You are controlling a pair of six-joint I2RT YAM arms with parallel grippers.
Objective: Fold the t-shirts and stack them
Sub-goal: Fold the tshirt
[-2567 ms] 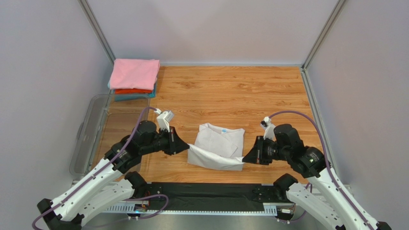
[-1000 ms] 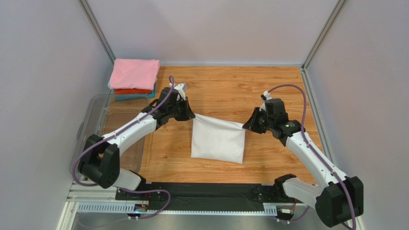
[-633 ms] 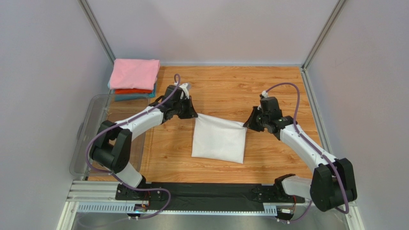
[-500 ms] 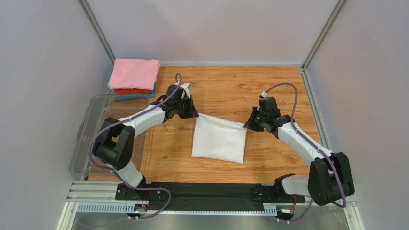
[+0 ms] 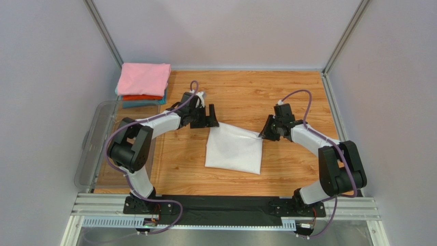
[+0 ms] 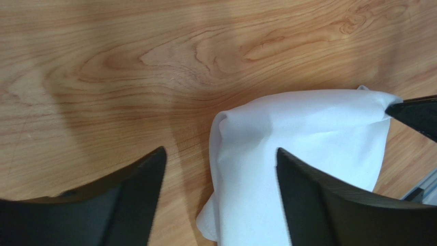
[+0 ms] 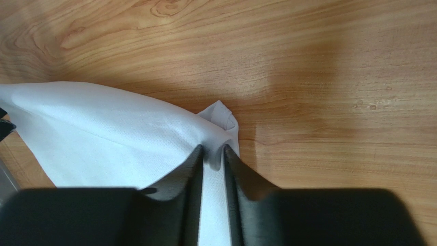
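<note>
The right gripper (image 7: 213, 154) is pinching the far right corner of the plain white folded cloth t-shirt (image 5: 233, 151), which is lying flat mid-table, while the left gripper (image 6: 220, 154) is hovering with fingers spread over the far left corner, holding nothing. To finish the fold well, I judge the right one should be opening low and lifting straight off, not dragging the top layer askew. The smooth wood-grain tabletop (image 5: 246, 95) is carrying the folded pink, orange-red and teal t-shirt stack (image 5: 143, 79) at its far left corner, just beyond a clear plastic bin (image 5: 97, 136), with plain grey walls (image 5: 225, 31) enclosing three sides.

High overhead view, two close downward wrist views, white t-shirt (image 5: 234, 149) shared
</note>
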